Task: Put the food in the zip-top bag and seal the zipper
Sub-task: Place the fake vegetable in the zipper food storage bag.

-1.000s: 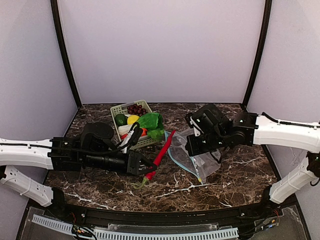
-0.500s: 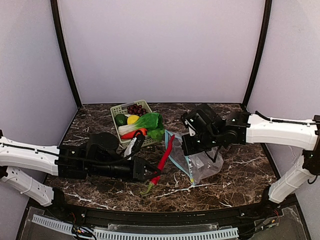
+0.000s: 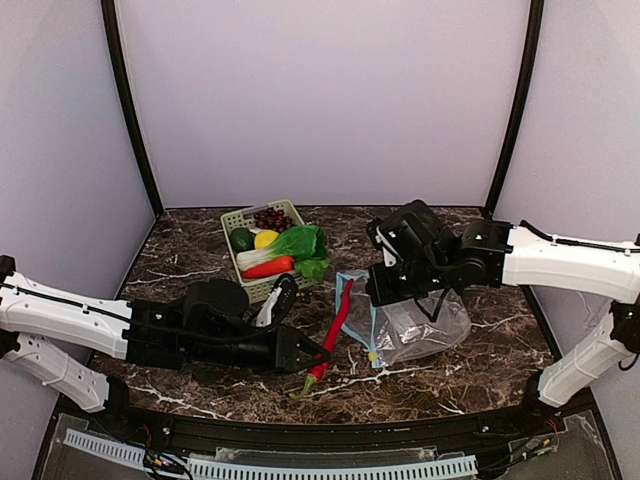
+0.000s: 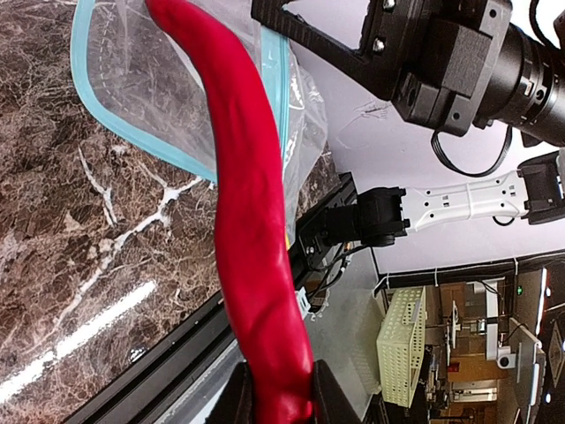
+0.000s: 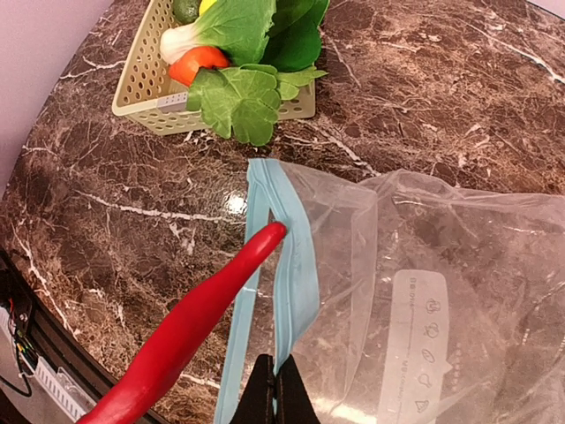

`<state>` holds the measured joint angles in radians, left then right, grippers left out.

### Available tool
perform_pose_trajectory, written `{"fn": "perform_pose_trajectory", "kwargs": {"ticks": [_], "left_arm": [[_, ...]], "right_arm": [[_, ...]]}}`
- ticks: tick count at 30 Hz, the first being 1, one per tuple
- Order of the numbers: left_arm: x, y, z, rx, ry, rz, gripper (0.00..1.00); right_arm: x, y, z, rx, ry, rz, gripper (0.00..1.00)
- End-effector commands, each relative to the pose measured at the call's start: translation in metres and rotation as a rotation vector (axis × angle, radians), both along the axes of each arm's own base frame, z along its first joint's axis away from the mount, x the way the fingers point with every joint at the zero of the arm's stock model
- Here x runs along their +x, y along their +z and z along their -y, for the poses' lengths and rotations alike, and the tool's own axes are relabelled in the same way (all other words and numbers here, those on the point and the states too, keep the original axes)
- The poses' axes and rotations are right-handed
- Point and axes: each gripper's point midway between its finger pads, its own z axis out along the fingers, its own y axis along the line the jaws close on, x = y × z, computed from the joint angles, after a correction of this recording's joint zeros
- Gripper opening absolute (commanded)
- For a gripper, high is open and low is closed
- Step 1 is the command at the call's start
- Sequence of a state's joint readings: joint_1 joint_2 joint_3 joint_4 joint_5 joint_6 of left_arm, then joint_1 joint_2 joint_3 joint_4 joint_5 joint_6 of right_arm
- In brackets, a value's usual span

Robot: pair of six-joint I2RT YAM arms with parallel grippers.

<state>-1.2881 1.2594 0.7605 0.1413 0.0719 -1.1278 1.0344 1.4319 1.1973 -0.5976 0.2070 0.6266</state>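
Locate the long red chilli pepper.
Top view, table centre: the red chilli pepper is held by the left gripper, its tip at the mouth of the zip-top bag.

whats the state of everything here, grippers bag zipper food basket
left gripper: shut on the red chilli near its stem end
right gripper: shut on the zipper, pinching one side of it
red chilli: held off the table, tip at the bag's mouth, body outside
zip-top bag: mouth open, no food seen inside
zipper: unsealed
basket: upright, holding the rest of the food
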Motion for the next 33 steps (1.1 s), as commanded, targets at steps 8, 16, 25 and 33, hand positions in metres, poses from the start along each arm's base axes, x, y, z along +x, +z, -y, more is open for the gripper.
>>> {"fn": "perform_pose_trajectory", "kwargs": {"ticks": [8,16,25,33], "left_arm": [[-0.006,0.005,-0.01,-0.019,0.022,0.002,0.07],[0.007,0.013,-0.012,-0.013,0.08,0.059,0.07],[0.039,0.032,0.015,-0.057,0.16,0.134,0.07],[0.041,0.021,0.039,-0.098,0.11,0.078,0.07]], "right_arm": [[0.005,0.003,-0.001,0.016,-0.047,0.015,0.0],[-0.013,0.015,-0.023,0.121,0.097,0.024,0.0],[-0.04,0.022,-0.039,0.172,0.167,0.029,0.0],[-0.059,0.032,-0.049,0.246,0.246,0.048,0.0]]}}
